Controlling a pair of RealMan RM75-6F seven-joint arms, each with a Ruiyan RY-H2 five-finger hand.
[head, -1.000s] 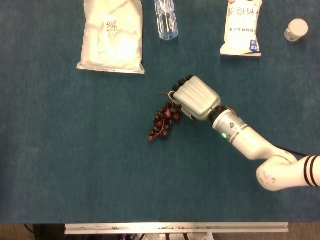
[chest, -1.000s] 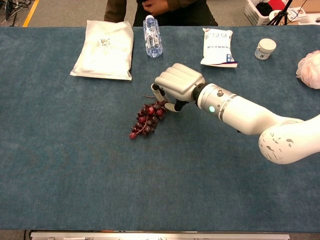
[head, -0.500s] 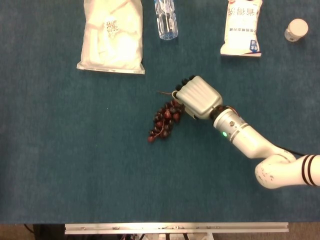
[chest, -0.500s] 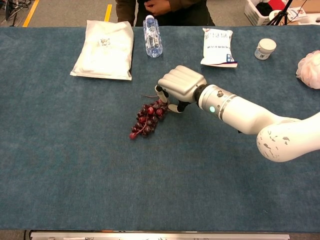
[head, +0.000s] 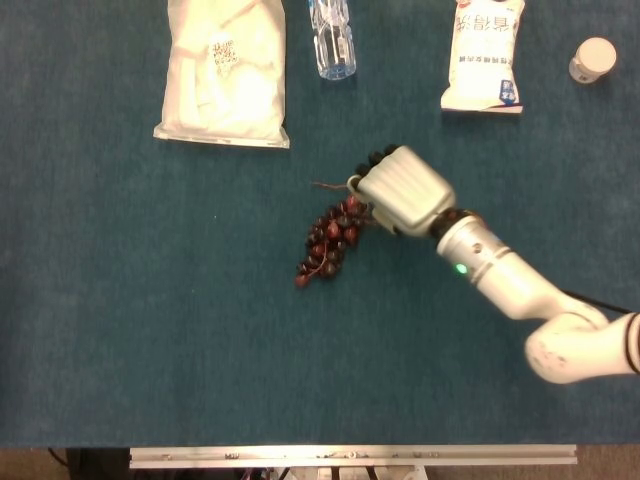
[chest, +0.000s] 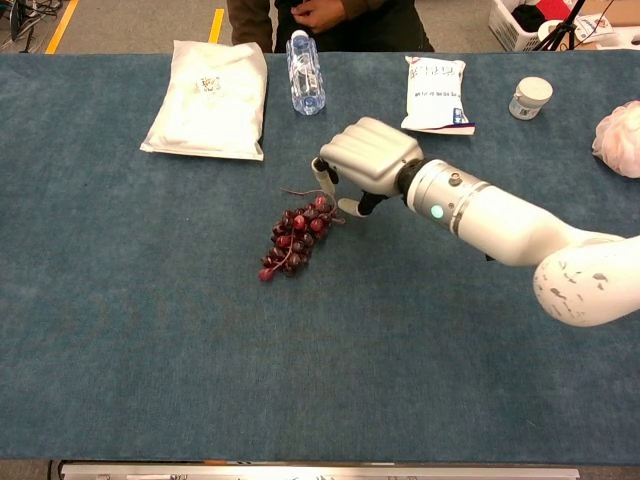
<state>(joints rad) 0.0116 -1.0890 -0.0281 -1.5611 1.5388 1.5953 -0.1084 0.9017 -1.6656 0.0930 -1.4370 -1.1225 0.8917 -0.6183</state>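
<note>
One white bag (head: 224, 70) lies upper left, one white packet (head: 484, 55) upper right, one bottle (head: 332, 38) top centre. One right hand (head: 402, 190), fingers curled, is beside one grape bunch (head: 329, 241) at centre. One small jar (head: 593, 59) sits far upper right.

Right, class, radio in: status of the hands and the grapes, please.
Right hand at the stem end of the grape bunch, fingers curled; hold unclear. Left hand not in view. Bunch lies on the blue table. Nothing but the right hand near it.
</note>
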